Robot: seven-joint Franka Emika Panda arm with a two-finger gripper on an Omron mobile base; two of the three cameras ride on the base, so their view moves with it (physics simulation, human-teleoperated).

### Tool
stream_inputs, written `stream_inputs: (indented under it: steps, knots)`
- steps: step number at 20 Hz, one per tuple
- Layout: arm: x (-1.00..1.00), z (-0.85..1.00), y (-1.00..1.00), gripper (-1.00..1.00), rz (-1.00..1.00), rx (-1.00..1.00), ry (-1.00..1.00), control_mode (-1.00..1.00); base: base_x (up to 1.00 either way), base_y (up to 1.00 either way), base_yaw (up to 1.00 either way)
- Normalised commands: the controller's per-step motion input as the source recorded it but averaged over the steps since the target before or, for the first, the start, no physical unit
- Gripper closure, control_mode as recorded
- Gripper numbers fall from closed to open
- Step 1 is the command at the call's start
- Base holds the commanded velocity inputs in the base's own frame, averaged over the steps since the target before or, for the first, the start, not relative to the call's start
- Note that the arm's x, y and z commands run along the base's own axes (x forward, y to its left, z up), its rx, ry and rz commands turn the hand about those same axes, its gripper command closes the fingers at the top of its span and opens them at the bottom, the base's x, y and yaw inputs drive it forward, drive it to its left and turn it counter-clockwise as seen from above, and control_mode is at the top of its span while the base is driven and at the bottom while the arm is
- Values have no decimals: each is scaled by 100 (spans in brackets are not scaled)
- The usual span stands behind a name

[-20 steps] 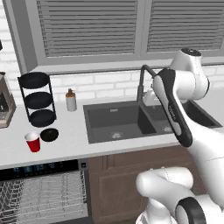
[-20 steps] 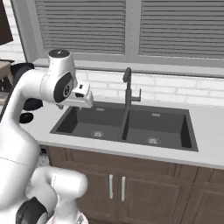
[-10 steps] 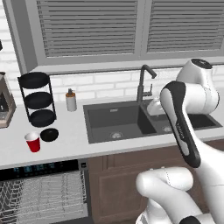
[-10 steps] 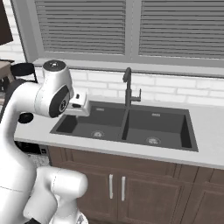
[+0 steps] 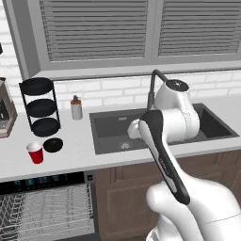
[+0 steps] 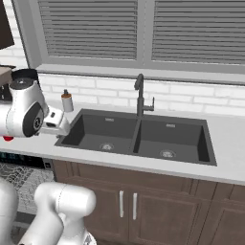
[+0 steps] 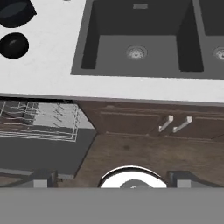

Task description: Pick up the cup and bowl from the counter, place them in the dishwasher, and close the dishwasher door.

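Standing on the table (image 5: 84, 141) left of the black sink (image 5: 117, 132): red cup (image 5: 35, 152), upright, with black bowl (image 5: 52, 145) just beside it, apart or barely touching, hard to tell. Below, dishwasher (image 5: 44, 207) open, wire racks showing, door (image 7: 43, 153) dropped flat.

Probably light and stiff, both. Cup tapered and smooth, likely slippery: best pinched across the rim, one finger inside, one outside, or low around the wall. Bowl shallow: best taken by its rim, from above.

Fingers (image 7: 43, 178) barely peeking into the hand view as two grey tips set wide apart, so seemingly spread, though hard to be sure; nothing between them, touching nothing, well away from cup and bowl.
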Motion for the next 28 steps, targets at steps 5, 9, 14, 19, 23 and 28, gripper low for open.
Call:
stream_inputs:
  steps: [5,9,14,19,23,28]
  knots:
    - [32,0,9,-100,-6,0,0,-100,0,0,0]
    - [51,0,40,-100,-11,0,0,-100,0,0,0]
    - [57,0,44,-100,-7,-1,0,-100,0,0,0]
    - [81,0,35,-100,-3,-4,3,-100,0,0,0]
    - [61,0,66,-100,-10,-8,8,-100,0,0,0]
    - [37,-1,51,-100,-3,-3,12,-100,0,0,0]
